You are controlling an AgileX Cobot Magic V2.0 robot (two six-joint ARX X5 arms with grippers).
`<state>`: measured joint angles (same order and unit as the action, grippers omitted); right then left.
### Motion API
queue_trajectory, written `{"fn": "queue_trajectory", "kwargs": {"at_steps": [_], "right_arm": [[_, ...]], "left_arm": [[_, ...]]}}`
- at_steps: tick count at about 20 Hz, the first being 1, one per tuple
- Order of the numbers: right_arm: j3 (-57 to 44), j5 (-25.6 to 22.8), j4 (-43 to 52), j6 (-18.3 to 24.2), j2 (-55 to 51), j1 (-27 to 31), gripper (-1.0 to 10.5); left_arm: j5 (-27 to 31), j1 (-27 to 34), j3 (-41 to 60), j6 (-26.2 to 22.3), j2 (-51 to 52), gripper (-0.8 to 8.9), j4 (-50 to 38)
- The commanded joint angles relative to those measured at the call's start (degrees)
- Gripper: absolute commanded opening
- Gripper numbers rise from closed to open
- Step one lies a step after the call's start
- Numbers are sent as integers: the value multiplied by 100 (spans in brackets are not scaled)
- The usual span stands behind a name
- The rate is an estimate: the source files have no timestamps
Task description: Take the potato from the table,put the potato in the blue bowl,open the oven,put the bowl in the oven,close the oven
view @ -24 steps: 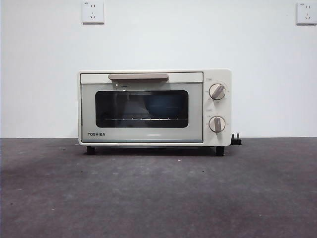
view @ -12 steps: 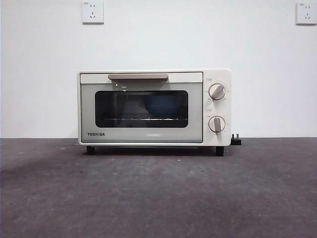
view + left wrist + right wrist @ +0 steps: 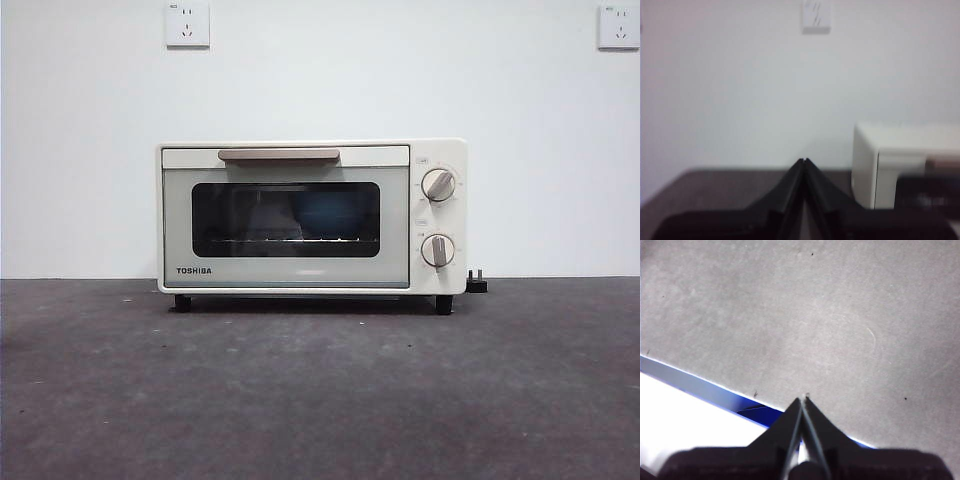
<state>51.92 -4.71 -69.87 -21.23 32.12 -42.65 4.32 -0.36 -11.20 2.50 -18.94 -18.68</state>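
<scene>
Lab-type test setup: bare white wall point(image 3: 320, 80) w/ sockets point(image 3: 188, 24).

I see each matte black, wedge-shaped pincer, left point(image 3: 803, 161) and right point(image 3: 803, 400), tapering from a broad dark base.

Front cam low, level w/ surface point(image 3: 320, 400), facing oven point(image 3: 300, 215) head-on; left wrist cam level, shares oven's corner; right wrist cam looks down, close to surface.
</scene>
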Motion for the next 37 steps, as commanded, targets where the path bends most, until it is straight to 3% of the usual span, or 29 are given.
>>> {"fn": "queue_trajectory", "kwargs": {"at_steps": [1,4,9,13,15,17,21,37], "right_arm": [[-44,-26,15,-2,-2,2,-11],[-44,-26,13,-2,-4,2,-11],[-44,-28,-11,-2,-4,0,-11],[-44,-181,-50,0,-4,-2,-11],[-44,-254,-76,0,-4,-2,-11],[-44,-339,-74,-2,-2,-2,-11],[-44,-481,-76,0,-4,-2,-11],[-44,-540,-74,0,-4,-4,-11]], "left_arm": [[-24,85,544,238,544,-4,343],[-90,81,1080,254,1237,-4,1123],[-160,87,1075,129,1803,-4,2868],[-216,92,1075,-103,1871,-4,2848],[-223,94,1075,-706,1871,-4,2848],[-221,94,1075,-911,1871,-4,2848],[-470,92,1075,-566,1871,-4,2859],[-472,92,1075,-525,1790,-4,2815]]}}
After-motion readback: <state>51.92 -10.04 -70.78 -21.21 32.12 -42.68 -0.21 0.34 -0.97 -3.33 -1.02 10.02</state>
